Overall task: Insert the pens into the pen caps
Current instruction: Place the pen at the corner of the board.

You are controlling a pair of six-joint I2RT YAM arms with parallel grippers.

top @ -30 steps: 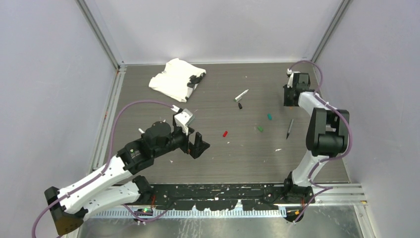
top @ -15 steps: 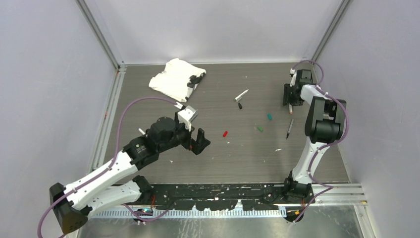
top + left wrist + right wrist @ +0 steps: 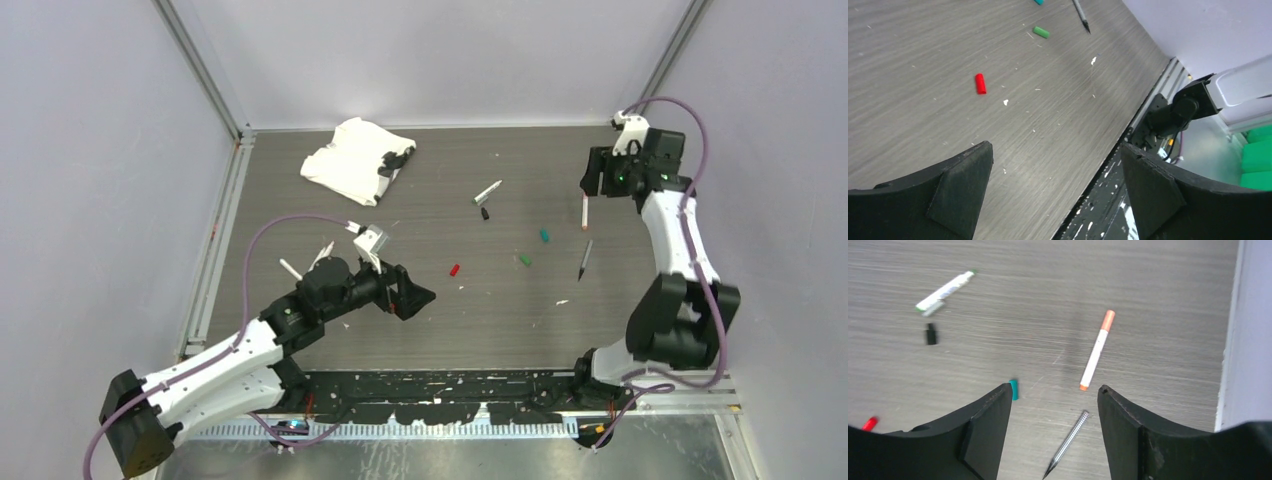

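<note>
No words, brands, numbers or signs can be read anywhere. The white pen (image 3: 943, 291) near the far edge of the table (image 3: 500, 320) has green marks on its barrel, too blurred to make out. The white cloth (image 3: 345, 160) by the far left corner bears a black patch with no legible letters.

The left arm (image 3: 220, 360) and the right arm (image 3: 672, 235) were built of white shells joined by rounded black joint housings. A purple cable (image 3: 262, 238) was looped along each arm. A small white camera block (image 3: 372, 240) was mounted at each wrist. The fingers (image 3: 960, 185) of the left gripper (image 3: 1053, 147) and of the right gripper (image 3: 1055, 387) were formed of matte black plastic, broad at the root and tapered towards the tips.
</note>
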